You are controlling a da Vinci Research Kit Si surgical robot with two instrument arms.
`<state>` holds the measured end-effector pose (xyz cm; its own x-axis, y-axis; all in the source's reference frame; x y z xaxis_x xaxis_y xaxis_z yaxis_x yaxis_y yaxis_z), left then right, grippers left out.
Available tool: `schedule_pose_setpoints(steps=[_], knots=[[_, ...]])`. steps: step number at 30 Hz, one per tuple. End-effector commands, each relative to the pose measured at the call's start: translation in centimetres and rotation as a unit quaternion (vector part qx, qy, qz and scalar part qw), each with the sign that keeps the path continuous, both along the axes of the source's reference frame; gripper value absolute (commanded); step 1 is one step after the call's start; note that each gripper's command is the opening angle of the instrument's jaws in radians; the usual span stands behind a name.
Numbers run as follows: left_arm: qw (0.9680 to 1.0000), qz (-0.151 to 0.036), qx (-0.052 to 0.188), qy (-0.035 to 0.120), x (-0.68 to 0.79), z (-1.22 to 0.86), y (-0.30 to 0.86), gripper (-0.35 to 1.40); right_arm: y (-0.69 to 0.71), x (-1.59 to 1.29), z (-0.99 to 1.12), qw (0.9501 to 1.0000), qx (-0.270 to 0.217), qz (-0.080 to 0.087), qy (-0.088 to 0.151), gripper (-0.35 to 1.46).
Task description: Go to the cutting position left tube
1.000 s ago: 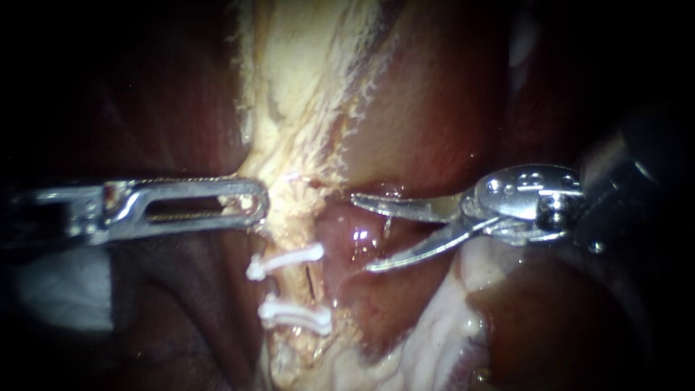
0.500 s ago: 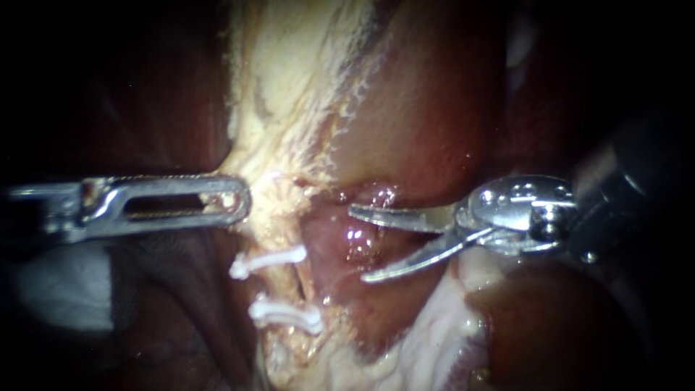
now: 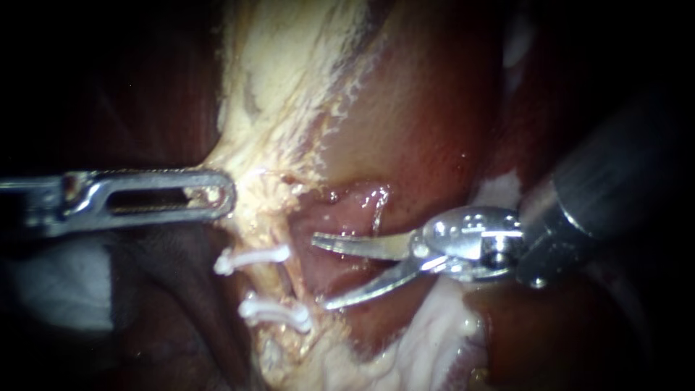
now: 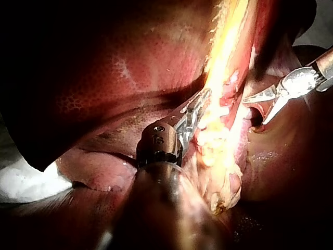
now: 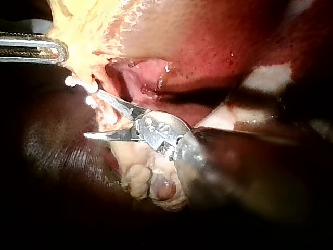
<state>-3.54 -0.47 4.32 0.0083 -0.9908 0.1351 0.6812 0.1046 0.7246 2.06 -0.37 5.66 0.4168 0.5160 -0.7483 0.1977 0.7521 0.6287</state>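
Where the left instrument ends: claw clamped on the edge of the pale yellow tissue.
Right instrument: claw of two curved blades spread apart, holding nothing.
Left tube: between the upper clip and lower clip, just beside the open blade tips, not yet between them.
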Motion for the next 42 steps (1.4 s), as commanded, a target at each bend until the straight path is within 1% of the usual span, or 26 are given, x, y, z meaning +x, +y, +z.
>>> schedule_pose_setpoints(steps=[1, 7, 11, 20, 28, 35, 42], knots=[[1.0, 0.0, 0.0, 0.0, 0.0, -0.01, 0.0, -0.23, -0.03, 0.03, 0.05, 1.0, 0.002, -0.004, -0.002, 1.35], [1.0, -0.003, -0.001, -0.002, 0.0, -0.06, -0.01, -0.23, -0.15, 0.18, 0.24, 0.9998, 0.013, -0.013, -0.008, 1.35], [1.0, -0.003, -0.001, -0.003, 0.01, -0.09, 0.0, -0.23, -0.21, 0.24, 0.33, 0.9996, 0.016, -0.017, -0.012, 1.35], [1.0, -0.006, -0.002, -0.004, 0.02, -0.13, 0.01, -0.23, -0.31, 0.37, 0.5, 0.9993, 0.025, -0.023, -0.015, 1.35], [1.0, -0.008, -0.002, -0.005, 0.01, -0.17, 0.0, -0.23, -0.34, 0.51, 0.55, 0.9992, 0.027, -0.025, -0.014, 1.35], [1.0, -0.009, -0.002, -0.004, -0.01, -0.19, -0.02, -0.23, -0.36, 0.64, 0.57, 0.999, 0.031, -0.031, -0.01, 1.35], [1.0, -0.009, -0.002, -0.004, -0.01, -0.2, -0.02, -0.23, -0.43, 0.73, 0.57, 0.9981, 0.035, -0.05, 0.001, 1.35]])
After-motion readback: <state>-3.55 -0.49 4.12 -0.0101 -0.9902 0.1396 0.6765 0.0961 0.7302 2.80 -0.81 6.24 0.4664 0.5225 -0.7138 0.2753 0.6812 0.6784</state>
